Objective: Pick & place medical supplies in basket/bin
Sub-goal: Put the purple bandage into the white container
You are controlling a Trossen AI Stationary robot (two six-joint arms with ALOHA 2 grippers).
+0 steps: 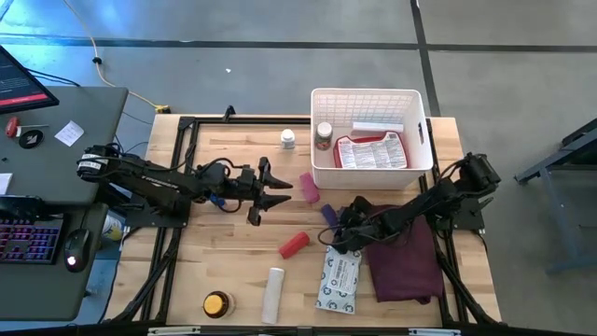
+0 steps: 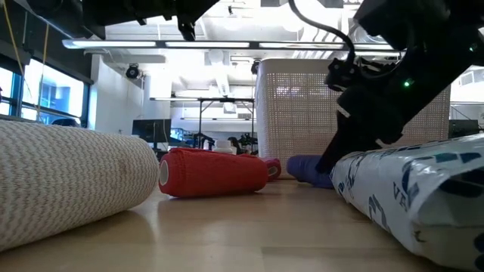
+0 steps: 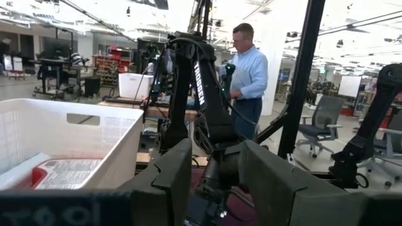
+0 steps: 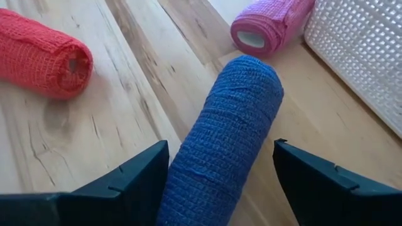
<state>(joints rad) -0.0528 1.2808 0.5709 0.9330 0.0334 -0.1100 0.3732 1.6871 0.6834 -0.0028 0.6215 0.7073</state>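
A blue gauze roll (image 4: 226,132) lies on its side on the wooden table (image 1: 233,252), near the white lattice basket (image 1: 370,112). My right gripper (image 4: 220,144) is open and slants down over the roll's near end, one finger on each side of it. In the high view the roll (image 1: 328,215) shows just beyond that gripper (image 1: 336,230). The basket holds a red first-aid case (image 1: 371,152) and a small bottle (image 1: 324,133). My left gripper (image 1: 264,193) hangs open and empty above the table's middle left. My right gripper straddles the blue roll's near end (image 4: 201,182), fingers along the roll. One finger (image 4: 141,172) sits right against the roll's side; whether it touches, I cannot tell. The other finger (image 4: 314,182) stands clear of it. The roll lies flat on the table.
A pink roll (image 1: 309,187) lies by the basket, a red roll (image 1: 294,245) mid-table. A white roll (image 1: 272,294), an orange-lidded tin (image 1: 216,303) and a grey-white packet (image 1: 340,280) lie near the front edge. A maroon cloth (image 1: 406,261) lies under the right arm. A small white bottle (image 1: 287,138) stands at the back.
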